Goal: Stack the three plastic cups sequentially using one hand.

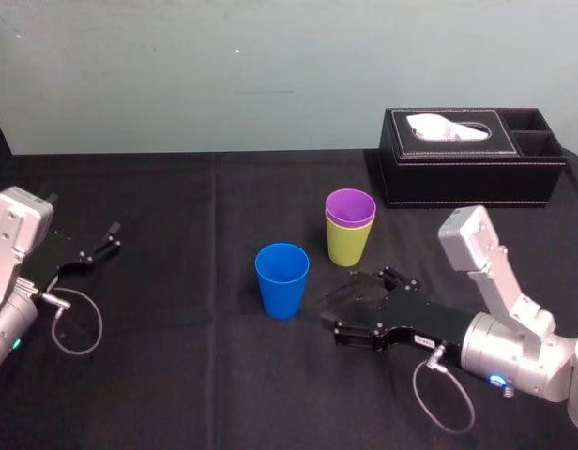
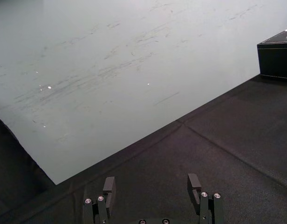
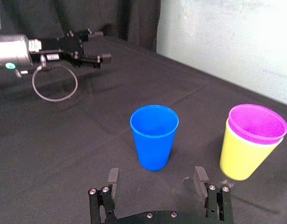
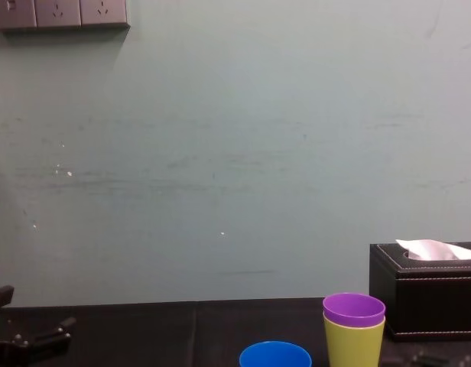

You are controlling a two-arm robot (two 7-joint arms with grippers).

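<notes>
A black cloth covers the table, with a pale scuffed wall behind it and a row of sockets high up. At the far left the left gripper rests low over the cloth, fingers apart and empty. Near the middle the blue cup stands alone, upright with its mouth up. Just behind and right of it the purple cup sits nested in the yellow-green cup, both upright, the purple rim showing above. The right gripper lies low beside the blue cup, pointing at it, spread wide and holding nothing. A black tissue box sits far right.
</notes>
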